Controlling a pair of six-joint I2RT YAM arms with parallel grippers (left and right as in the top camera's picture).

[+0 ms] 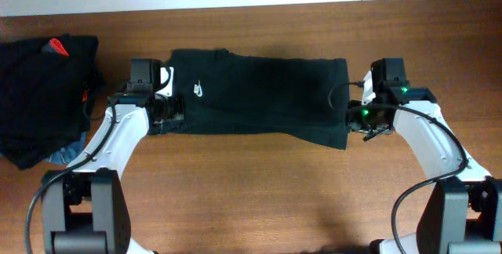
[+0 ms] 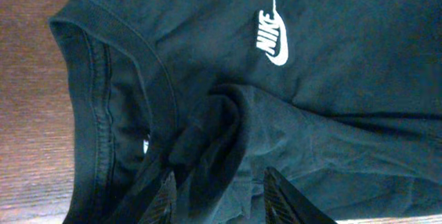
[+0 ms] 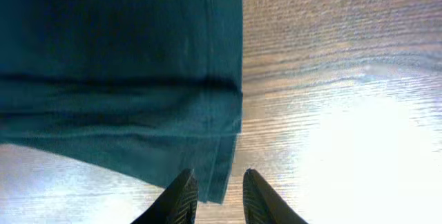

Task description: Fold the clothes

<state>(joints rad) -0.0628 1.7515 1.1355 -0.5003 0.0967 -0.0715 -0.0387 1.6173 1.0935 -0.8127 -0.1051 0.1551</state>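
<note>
- Across the middle of the brown wooden worktop (image 1: 259,199) lies the plain black fabric shirt (image 1: 267,97), folded into a long band running from 9 o'clock to 3 o'clock.
- Its small white swoosh logo (image 2: 273,41) faces up near the 9 o'clock end, beside the ribbed collar (image 2: 90,99).
- At that end sits the left tool (image 2: 219,174), its jaws apart over a bunched ridge of cloth.
- By the hem's 4 o'clock corner sits the right tool (image 3: 218,172), jaws slightly parted with that corner showing between them.
- At the far 9 o'clock edge lies a heap of dark garments (image 1: 39,89), apart from the shirt.
</note>
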